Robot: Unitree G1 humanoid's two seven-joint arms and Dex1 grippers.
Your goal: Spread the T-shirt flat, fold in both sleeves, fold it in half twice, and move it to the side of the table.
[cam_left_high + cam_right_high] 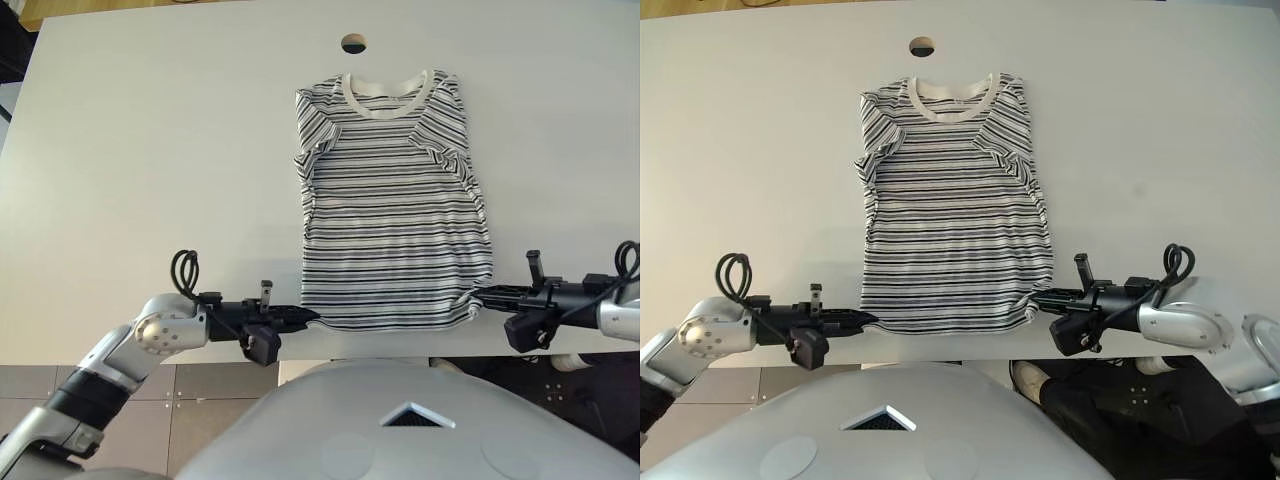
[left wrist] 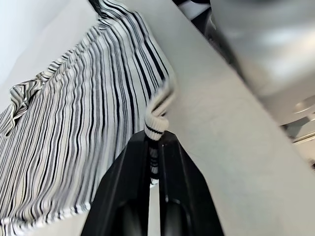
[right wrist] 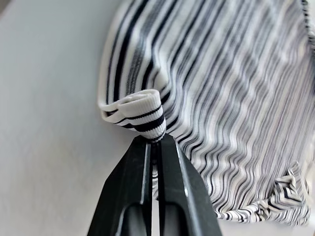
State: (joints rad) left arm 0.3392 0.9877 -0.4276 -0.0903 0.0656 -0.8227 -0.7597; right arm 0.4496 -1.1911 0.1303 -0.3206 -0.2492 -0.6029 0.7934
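A black-and-white striped T-shirt [image 1: 392,200] lies flat on the white table [image 1: 150,180], collar at the far end, both sleeves folded in over the body. My left gripper [image 1: 312,317] is shut on the hem's near left corner [image 2: 156,124] at the table's front edge. My right gripper [image 1: 481,295] is shut on the near right corner of the hem [image 3: 140,114], which is bunched into a small roll between the fingers [image 3: 174,167]. Both arms stretch inward low along the near edge.
A round cable hole [image 1: 352,43] sits in the table just beyond the collar. Bare tabletop spreads wide to the left of the shirt and to its right [image 1: 560,150]. The table's front edge [image 1: 100,362] runs just behind both grippers.
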